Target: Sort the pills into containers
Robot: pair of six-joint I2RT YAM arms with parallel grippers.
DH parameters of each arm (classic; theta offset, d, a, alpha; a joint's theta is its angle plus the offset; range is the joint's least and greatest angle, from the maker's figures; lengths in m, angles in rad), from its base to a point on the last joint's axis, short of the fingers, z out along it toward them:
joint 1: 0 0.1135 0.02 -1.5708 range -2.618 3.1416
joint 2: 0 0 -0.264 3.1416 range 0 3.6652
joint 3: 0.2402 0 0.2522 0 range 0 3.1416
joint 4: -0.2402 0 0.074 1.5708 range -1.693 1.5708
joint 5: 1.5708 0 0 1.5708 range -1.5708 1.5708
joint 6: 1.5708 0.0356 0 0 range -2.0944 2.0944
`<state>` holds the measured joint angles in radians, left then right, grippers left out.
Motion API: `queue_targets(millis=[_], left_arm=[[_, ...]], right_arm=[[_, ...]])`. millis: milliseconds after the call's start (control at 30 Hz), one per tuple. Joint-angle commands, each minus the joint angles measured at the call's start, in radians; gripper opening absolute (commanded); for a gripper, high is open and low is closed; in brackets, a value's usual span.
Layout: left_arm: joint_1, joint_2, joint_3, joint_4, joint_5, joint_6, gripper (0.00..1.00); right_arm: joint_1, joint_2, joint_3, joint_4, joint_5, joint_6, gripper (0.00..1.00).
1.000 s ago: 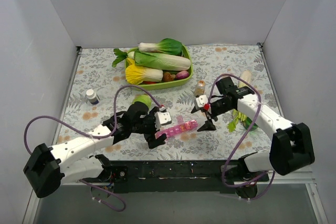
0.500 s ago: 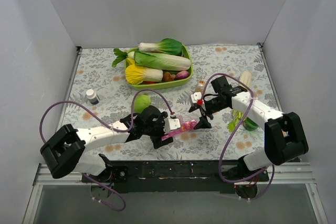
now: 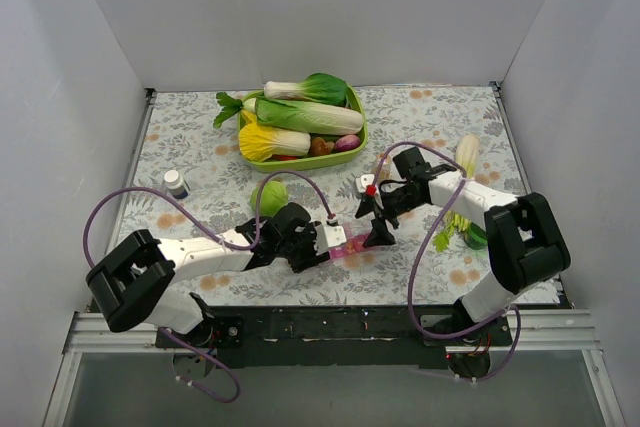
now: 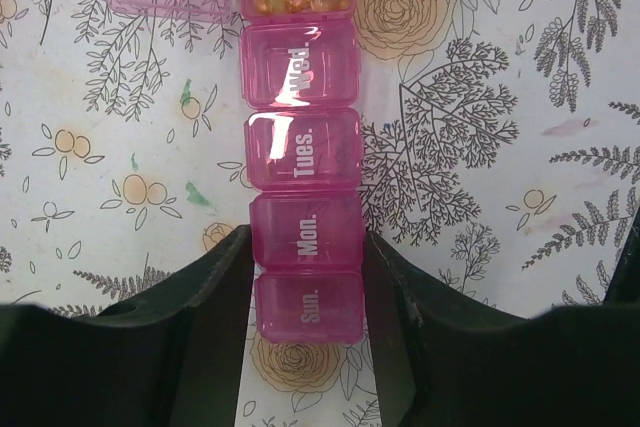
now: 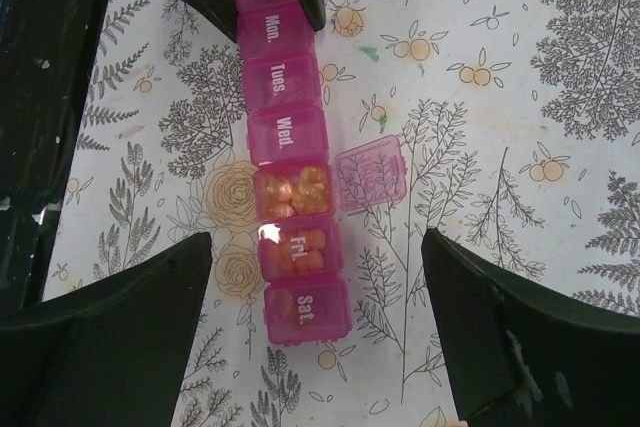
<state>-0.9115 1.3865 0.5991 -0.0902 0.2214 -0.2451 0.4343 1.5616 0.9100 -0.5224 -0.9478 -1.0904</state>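
1. White walls close the table [image 3: 200, 137] on the left, far and right sides; the arm bases sit along the near edge.
2. The strip [image 5: 285, 137] lies near the middle of the near edge. Bare floral cloth shows on both its long sides in the wrist views.
3. A green tray [image 3: 352, 137] of vegetables sits well apart toward the far wall. A small bottle [image 3: 176, 183] stands well apart to the left.
4. The strip is translucent pink plastic, glossy, a straight row of square lidded cells marked Sun to Sat in white.
5. The cell between Wed and Fri stands open, its lid [image 5: 370, 175] flipped out flat on the cloth beside it.
6. The pills [image 5: 293, 192] are small, rounded, shiny orange beads heaped in that open cell. More show through the shut Fri lid.
7. The left gripper [image 4: 307, 239] is clamped on the strip's Sun end. Its black fingers [image 4: 225, 287] press both sides of the Sun and Mon cells.
8. The right gripper [image 5: 318, 239] hangs over the Fri and Sat end, fingers [image 5: 120, 307] spread wide. The strip lies between them, apart from both.
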Motion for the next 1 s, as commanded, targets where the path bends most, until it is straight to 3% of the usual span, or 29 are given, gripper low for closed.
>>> queue_targets(millis=[0,533,700,967], left_arm=[[-0.006,-0.004,-0.009,0.007,0.004,-0.003,0.35],[-0.006,0.019,0.010,-0.008,0.012,-0.036,0.26],[-0.006,0.051,0.034,-0.036,0.001,-0.059,0.22],[-0.006,0.101,0.070,-0.080,-0.014,-0.109,0.20]], right_arm=[[0.011,0.070,0.081,0.010,-0.028,0.050,0.93],[0.112,0.226,0.175,-0.063,-0.008,0.077,0.89],[0.115,0.192,0.158,-0.099,-0.009,0.047,0.78],[0.121,0.106,0.104,-0.099,0.014,0.049,0.75]])
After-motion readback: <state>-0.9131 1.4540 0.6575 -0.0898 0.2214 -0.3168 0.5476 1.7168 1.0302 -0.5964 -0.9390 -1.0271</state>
